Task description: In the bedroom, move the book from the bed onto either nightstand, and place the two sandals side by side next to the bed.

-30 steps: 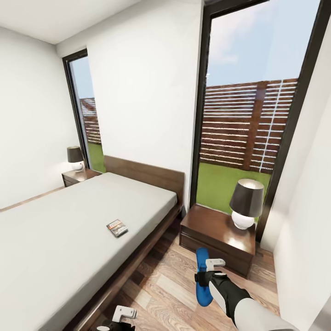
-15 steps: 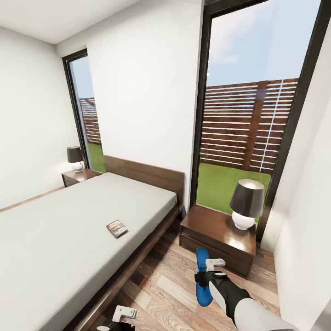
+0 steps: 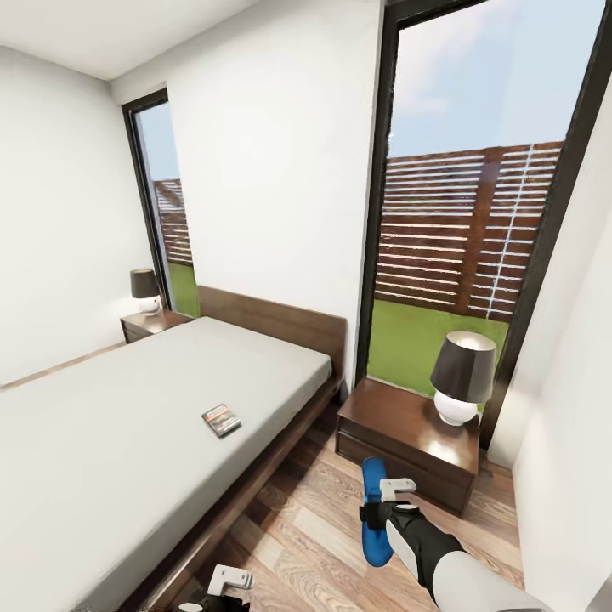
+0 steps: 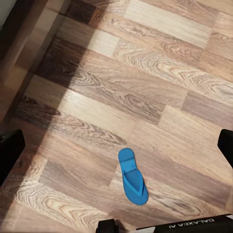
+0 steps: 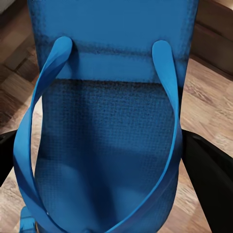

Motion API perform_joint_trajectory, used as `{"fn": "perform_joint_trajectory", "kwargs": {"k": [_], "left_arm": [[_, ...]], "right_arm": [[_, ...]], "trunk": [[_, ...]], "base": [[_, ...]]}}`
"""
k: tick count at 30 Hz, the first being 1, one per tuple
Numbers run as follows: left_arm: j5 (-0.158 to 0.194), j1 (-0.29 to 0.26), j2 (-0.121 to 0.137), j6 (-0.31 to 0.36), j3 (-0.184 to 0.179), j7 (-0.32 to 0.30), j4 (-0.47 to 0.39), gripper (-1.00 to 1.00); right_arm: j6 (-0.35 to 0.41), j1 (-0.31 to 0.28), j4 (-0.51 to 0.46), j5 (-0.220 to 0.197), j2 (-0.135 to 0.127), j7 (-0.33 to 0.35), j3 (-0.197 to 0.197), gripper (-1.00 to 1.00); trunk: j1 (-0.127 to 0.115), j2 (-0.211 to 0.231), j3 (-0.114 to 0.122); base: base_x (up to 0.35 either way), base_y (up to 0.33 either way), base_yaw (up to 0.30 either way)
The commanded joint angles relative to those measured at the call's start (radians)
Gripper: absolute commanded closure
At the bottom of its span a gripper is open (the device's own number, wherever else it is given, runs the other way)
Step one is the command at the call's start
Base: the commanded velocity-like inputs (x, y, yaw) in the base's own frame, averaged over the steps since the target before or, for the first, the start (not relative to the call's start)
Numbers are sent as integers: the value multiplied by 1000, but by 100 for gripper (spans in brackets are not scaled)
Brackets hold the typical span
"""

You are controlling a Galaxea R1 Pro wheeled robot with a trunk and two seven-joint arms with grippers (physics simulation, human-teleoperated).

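Note:
The book (image 3: pixel 220 420) lies flat on the pale-grey mattress of the bed (image 3: pixel 110 442), near its right edge. My right gripper (image 3: pixel 381 501) is shut on one blue sandal (image 3: pixel 375 542), held above the wood floor in front of the near nightstand (image 3: pixel 399 418). In the right wrist view that sandal (image 5: pixel 104 145) sits between the dark fingers (image 5: pixel 209 170), straps facing the camera. The other sandal (image 4: pixel 132 177) lies flat on the floor below my left gripper (image 3: pixel 217 592), which hangs open beside the bed frame, its fingertips (image 4: pixel 9 156) wide apart.
A white lamp with a dark shade (image 3: pixel 461 376) stands at the near nightstand's right end. A second nightstand (image 3: pixel 151 323) with a lamp is beyond the bed. Tall windows (image 3: pixel 476 212) flank the headboard wall. A white wall (image 3: pixel 569 442) is close on the right.
The whole head view has shifted slightly, so the camera has moved. Both arms, the held sandal and the book keep their places.

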Motion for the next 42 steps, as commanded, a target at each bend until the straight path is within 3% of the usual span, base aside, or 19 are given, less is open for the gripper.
{"fn": "perform_joint_trajectory", "kwargs": {"k": [1, 42], "left_arm": [[10, 0, 0, 4, -8, 3, -1, -100], [10, 0, 2, 4, -8, 3, -1, -100]], "right_arm": [[6, 0, -2, 0, 0, -4, 2, 100], [6, 0, -2, 0, 0, -4, 2, 100]], "trunk": [[0, -1, -1], [0, -1, -12]], "base": [[24, 0, 114], [17, 6, 47]]}}
